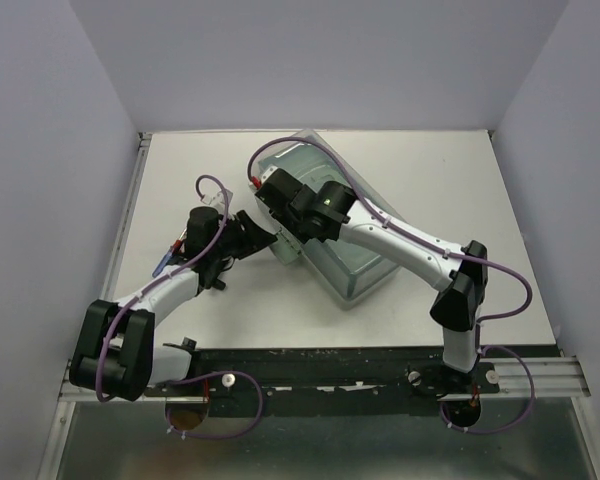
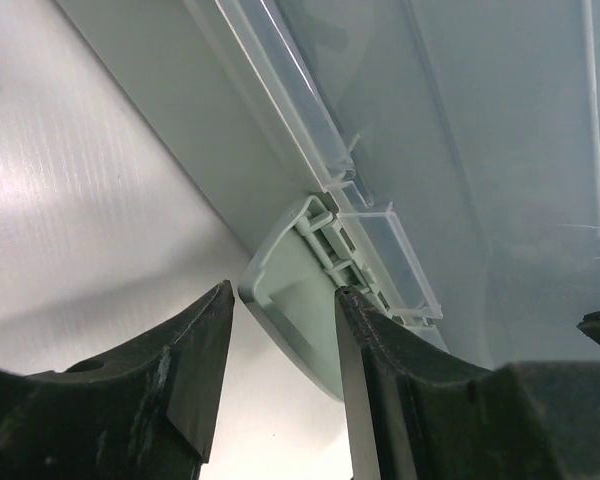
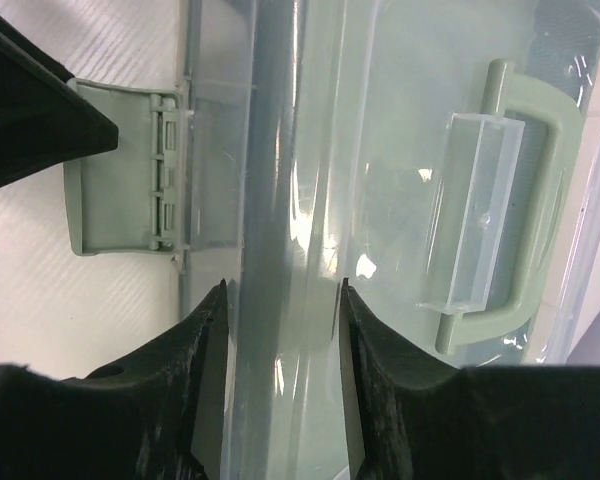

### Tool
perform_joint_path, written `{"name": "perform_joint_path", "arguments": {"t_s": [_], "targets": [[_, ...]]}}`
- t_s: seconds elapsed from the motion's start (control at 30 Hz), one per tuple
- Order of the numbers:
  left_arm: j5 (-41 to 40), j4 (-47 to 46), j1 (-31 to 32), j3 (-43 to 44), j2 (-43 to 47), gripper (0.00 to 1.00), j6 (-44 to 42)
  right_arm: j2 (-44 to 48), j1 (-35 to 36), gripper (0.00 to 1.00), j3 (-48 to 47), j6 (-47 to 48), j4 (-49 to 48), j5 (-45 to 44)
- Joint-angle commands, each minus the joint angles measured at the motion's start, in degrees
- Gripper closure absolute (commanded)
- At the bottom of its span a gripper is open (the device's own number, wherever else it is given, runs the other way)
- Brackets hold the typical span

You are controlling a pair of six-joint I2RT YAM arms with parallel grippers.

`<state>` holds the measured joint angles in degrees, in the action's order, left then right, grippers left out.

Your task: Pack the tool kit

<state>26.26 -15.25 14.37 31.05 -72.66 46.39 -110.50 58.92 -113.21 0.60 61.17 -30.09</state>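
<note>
Inside left gripper [image 2: 283, 292]: green latch [image 2: 292, 330] | right gripper [image 3: 282, 290] astride case rim [image 3: 270, 140]

From the left arm's camera, the left gripper [image 2: 285, 305] stands parted, its two dark fingers [image 2: 185, 370] rising from the bottom edge. Between them hangs the pale green latch [image 2: 280, 270], swung outward. The right finger meets the latch's edge; the left one stands just clear. The latch hinges on the rim of the clear plastic tool box [image 2: 480, 150], which rests on the white table [image 2: 70, 200].
</note>
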Motion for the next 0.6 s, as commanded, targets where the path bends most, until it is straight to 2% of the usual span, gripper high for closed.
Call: {"name": "perform_joint_path", "arguments": {"t_s": [0.0,0.3,0.4,0.57], "targets": [[1.8,-2.9,0.2,-1.3,-0.9,0.46,1.2,1.2,-0.9,0.58,0.4,-0.4,0.4,3.6],[1.5,-3.4,0.9,-2.3,-1.7,0.48,1.2,-1.2,-0.8,0.56,-0.7,-0.2,1.4,5.1],[1.6,-4.1,1.1,-2.5,-2.5,0.52,1.3,-1.5,-0.8,0.74,-0.5,-0.4,1.3,4.6],[2.0,-5.0,1.2,-2.5,-3.2,0.61,1.7,-0.6,-0.9,0.96,-1.7,-0.3,1.7,3.5]]}}
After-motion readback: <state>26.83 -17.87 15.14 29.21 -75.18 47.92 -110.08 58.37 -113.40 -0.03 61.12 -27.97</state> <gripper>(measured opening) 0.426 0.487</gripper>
